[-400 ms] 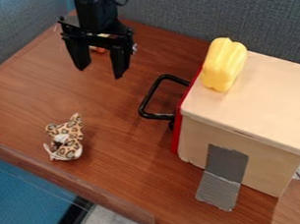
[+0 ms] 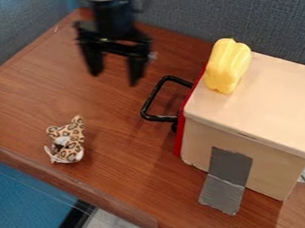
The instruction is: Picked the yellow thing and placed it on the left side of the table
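Sitting at 11 o'clock on the box top (image 2: pixel 275 106), the yellow thing (image 2: pixel 227 65) looks light, firm and slippery, best pinched across its narrower width by the gripper (image 2: pixel 116 79), its 2 fingers apart.

Wears black throughout, from the arm (image 2: pixel 111 14) down to the two-finger gripper (image 2: pixel 116 78). Has a thick, rounded section like a column near the view's top edge, with dull greyish highlights across the dark surface. Trails a thin dark cable (image 2: pixel 139 9) in a curve beside that column. Broadens below into an angular mount, wider than the column, with a squared corner jutting out at the view's left. Includes a broad, dark crossbar (image 2: pixel 117 46) with a tiny pale fleck. Bears a small silvery-grey bit (image 2: pixel 153 55) at the view's right side. Ends in two chunky black fingers (image 2: pixel 137 67), long and narrowing toward the tips.
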Robot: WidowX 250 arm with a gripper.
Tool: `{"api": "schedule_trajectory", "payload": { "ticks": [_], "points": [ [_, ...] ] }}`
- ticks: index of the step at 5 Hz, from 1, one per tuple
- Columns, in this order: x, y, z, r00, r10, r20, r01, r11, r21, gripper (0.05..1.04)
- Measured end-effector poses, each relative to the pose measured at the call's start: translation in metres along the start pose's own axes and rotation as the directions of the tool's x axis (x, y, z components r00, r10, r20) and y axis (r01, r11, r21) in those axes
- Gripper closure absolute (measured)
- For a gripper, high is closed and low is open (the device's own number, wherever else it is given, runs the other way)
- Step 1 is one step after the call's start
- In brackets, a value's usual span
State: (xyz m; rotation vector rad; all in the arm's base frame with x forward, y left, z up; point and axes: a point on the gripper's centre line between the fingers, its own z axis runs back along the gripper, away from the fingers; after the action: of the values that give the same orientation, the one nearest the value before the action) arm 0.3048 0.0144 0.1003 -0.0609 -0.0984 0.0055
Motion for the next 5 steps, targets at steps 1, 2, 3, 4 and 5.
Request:
{"api": "schedule_trajectory", "payload": {
  "ticks": [1,2,3,4,5],
  "points": [
    [0.008,-0.034,0.033,0.996,-0.020,0.083,0.022,0.999,-0.027,0.083],
    [0.012,-0.074,0.058,0.990,-0.065,0.125,0.075,0.995,-0.069,0.084],
    [0.019,-0.101,0.075,0.981,-0.095,0.169,0.114,0.988,-0.105,0.084],
    [0.019,-0.125,0.062,0.982,-0.126,0.139,0.142,0.984,-0.110,0.084],
    [0.023,-0.125,0.039,0.989,-0.111,0.099,0.117,0.991,-0.060,0.084]
  ]
}}
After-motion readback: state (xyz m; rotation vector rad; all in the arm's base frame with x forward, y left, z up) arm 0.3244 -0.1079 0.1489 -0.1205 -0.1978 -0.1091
